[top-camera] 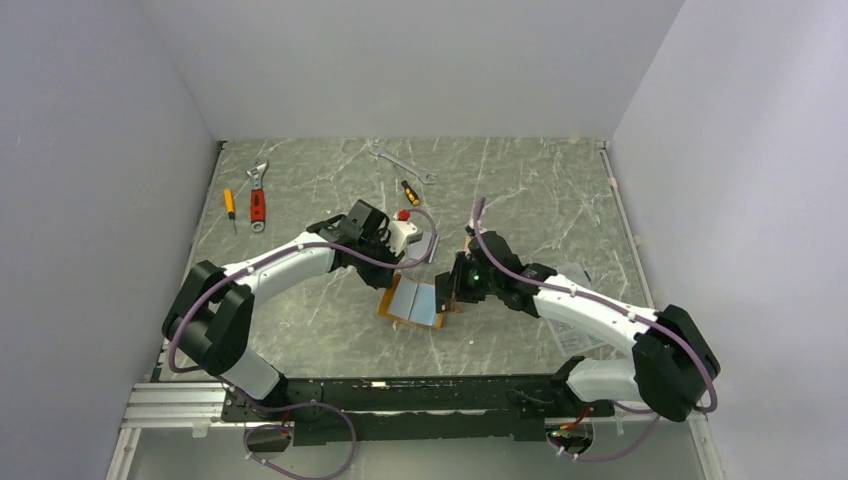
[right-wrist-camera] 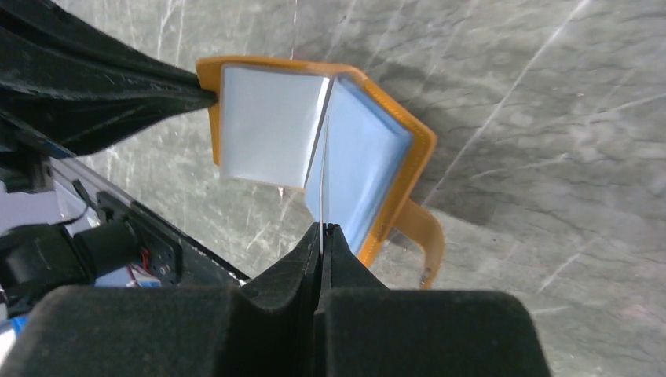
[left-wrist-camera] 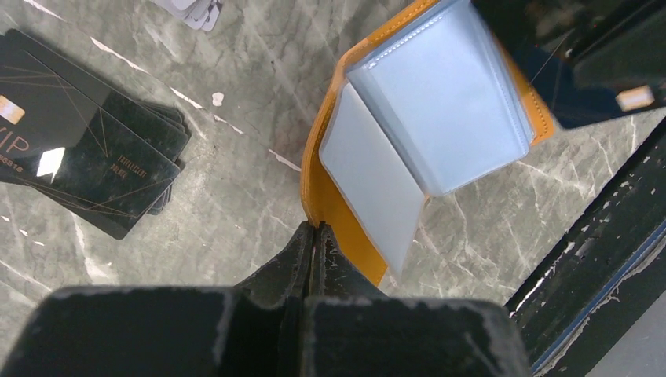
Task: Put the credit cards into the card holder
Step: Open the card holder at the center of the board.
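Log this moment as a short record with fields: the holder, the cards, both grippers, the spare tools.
holder: orange leather-like booklet card holder, held open above the grey marble-patterned table, clear pockets up
cards: stack of black plastic cards, flat on the table, apart from the holder
left gripper: shut on the holder's orange cover edge
right gripper: shut on a black card, held over the holder
tools: red-handled adjustable wrench, yellow-handled screwdriver, silver spanner, all at the table's far side
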Robot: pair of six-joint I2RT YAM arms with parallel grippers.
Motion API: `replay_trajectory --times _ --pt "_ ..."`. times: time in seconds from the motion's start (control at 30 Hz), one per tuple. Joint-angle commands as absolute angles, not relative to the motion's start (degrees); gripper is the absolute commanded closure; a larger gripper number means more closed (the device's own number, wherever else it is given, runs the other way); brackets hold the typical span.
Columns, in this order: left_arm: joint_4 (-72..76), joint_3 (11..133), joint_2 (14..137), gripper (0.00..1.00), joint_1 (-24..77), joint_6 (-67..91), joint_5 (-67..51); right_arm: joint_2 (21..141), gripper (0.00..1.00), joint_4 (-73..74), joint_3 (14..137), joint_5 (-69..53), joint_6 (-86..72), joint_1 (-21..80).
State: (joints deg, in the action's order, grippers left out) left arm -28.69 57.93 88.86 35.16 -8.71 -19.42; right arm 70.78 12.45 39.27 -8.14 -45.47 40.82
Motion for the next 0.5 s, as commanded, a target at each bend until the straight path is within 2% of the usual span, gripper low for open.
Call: replay_trajectory --times 0.0,0.47 --pt "-29.7 60.8 88.7 1.00 35.7 -8.2 -18.0 73.7 1.00 9.4 41.1 -9.3 -44.1 43.1" --pt "-29.5 60.4 89.4 1.00 35.8 -8.6 -17.1 72.1 1.00 9.1 35.3 -9.4 -45.1 43.1"
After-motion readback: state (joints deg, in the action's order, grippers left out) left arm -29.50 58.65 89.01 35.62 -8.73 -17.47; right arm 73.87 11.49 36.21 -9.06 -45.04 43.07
